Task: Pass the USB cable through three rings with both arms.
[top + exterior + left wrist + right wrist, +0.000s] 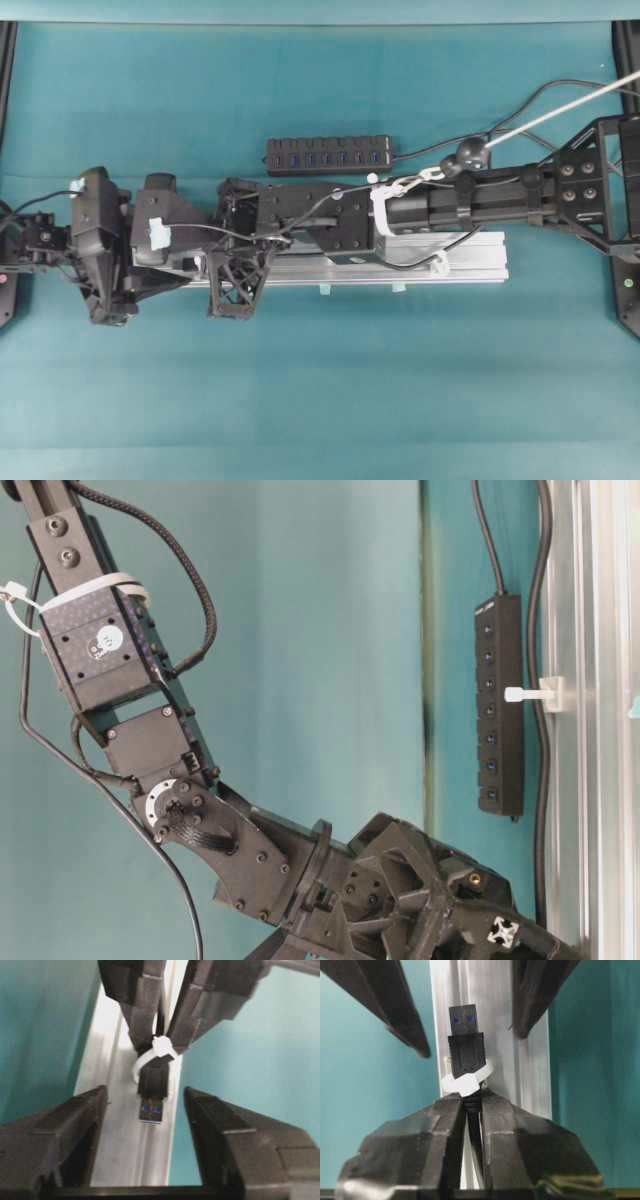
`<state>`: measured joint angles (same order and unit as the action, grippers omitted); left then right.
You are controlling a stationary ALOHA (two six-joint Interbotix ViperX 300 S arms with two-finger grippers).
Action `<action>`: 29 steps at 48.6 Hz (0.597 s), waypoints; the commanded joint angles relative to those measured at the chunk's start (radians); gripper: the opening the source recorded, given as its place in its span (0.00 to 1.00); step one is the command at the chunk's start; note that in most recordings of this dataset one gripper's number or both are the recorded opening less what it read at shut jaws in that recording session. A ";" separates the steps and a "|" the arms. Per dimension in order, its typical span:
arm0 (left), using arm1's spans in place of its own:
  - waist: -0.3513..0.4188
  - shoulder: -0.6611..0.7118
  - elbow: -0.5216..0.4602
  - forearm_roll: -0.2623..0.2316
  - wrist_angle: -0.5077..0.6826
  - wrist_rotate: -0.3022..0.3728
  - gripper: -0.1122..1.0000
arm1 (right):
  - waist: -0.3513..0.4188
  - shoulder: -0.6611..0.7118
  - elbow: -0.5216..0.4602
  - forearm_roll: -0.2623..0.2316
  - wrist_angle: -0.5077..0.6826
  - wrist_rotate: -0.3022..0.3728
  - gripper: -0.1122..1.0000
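While right gripper pinches USB cable through ring, left gripper spread, hub nearby.

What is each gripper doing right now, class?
Left gripper: open, jaws either side of the USB plug.
Right gripper: shut on the USB cable.

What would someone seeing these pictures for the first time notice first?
Probably the USB plug, poking through a white plastic ring on the silver rail, with the right gripper shut on the cable just behind it. Facing it, the left gripper has its jaws open on either side of the plug's blue-tipped end. From overhead, both black arms meet end to end along the rail, with a long USB hub lying beside them on the teal table.
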<state>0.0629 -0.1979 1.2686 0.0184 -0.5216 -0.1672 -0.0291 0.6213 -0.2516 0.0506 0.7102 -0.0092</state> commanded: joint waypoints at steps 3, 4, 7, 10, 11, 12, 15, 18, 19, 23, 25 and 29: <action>-0.002 0.017 -0.023 0.000 -0.011 0.005 0.62 | 0.012 -0.003 -0.003 0.009 -0.026 0.012 0.04; -0.002 0.018 -0.025 0.000 -0.011 0.005 0.61 | 0.012 -0.003 -0.005 0.009 -0.026 0.012 0.04; -0.002 0.021 -0.026 0.000 -0.011 0.008 0.55 | 0.012 -0.003 -0.005 0.009 -0.026 0.012 0.04; -0.002 0.020 -0.026 0.000 -0.011 0.011 0.49 | 0.012 -0.003 -0.003 0.011 -0.026 0.012 0.04; -0.002 0.020 -0.025 0.000 -0.009 0.011 0.46 | 0.012 -0.005 -0.003 0.009 -0.026 0.012 0.04; -0.002 0.020 -0.025 0.000 -0.011 0.012 0.44 | 0.012 -0.003 -0.003 0.009 -0.025 0.012 0.04; -0.002 0.017 -0.021 0.000 -0.011 0.014 0.34 | 0.012 -0.003 -0.003 0.009 -0.025 0.014 0.04; -0.002 0.015 -0.018 0.000 -0.011 0.017 0.31 | 0.012 -0.003 -0.003 0.009 -0.025 0.014 0.04; -0.002 0.015 -0.015 -0.002 -0.011 0.017 0.31 | 0.012 -0.005 -0.003 0.009 -0.025 0.014 0.04; -0.003 0.014 -0.014 0.000 -0.011 0.023 0.31 | 0.012 -0.003 -0.003 0.009 -0.025 0.014 0.04; -0.003 0.014 -0.014 0.000 -0.011 0.023 0.31 | 0.012 -0.005 -0.003 0.009 -0.023 0.014 0.04; -0.003 0.014 -0.018 0.000 -0.011 0.023 0.31 | 0.012 -0.005 -0.003 0.009 -0.025 0.014 0.04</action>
<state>0.0583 -0.1779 1.2579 0.0184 -0.5246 -0.1457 -0.0291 0.6213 -0.2485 0.0506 0.7087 -0.0077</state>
